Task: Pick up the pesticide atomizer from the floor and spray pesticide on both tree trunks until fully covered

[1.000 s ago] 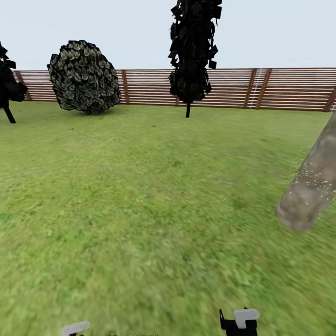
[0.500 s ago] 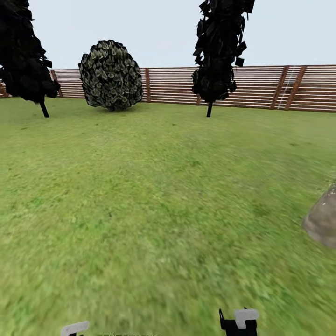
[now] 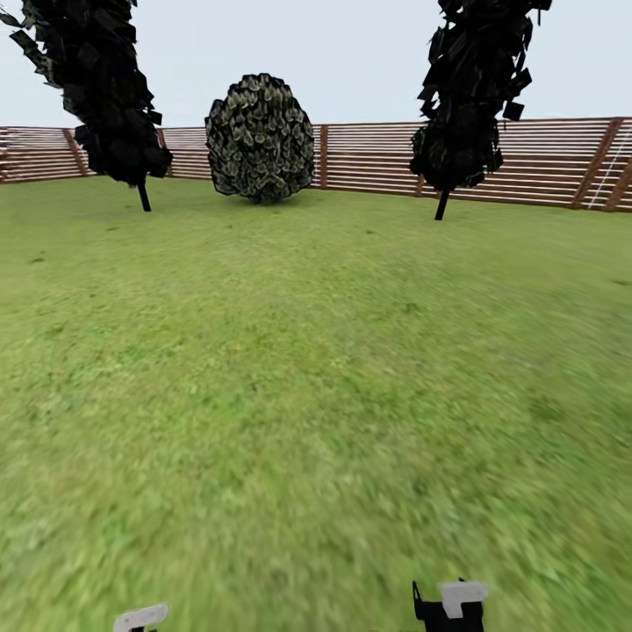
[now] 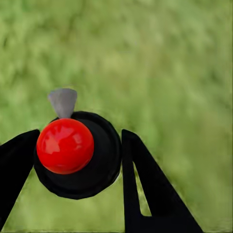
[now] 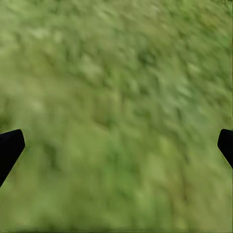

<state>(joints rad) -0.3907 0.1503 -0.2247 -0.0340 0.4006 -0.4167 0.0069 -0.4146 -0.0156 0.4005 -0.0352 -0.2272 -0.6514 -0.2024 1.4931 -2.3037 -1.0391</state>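
Observation:
My left gripper (image 4: 80,134) is shut on the pesticide atomizer (image 4: 90,170), a near-black round bottle with a shiny red top (image 4: 65,145) and a small grey nozzle (image 4: 62,100). Its black fingers (image 4: 141,179) press the bottle from both sides, above blurred grass. My right gripper (image 5: 121,137) is open and holds nothing; its two black fingertips (image 5: 9,148) sit far apart over grass. The trees, their trunks and the floor are in view. In the head view, small parts of my left arm (image 3: 140,617) and right arm (image 3: 449,604) poke in at the lower edge.
A wide green lawn (image 3: 307,369) stretches ahead to a brown slat fence (image 3: 369,158). Two black narrow conifers (image 3: 110,96) (image 3: 470,96) stand near the fence, with a round dark-green bush (image 3: 261,138) between them.
The head view has swung left, so the conifers and bush sit further right in the picture. The pale trunk at the right edge has left the view. The arms look unchanged.

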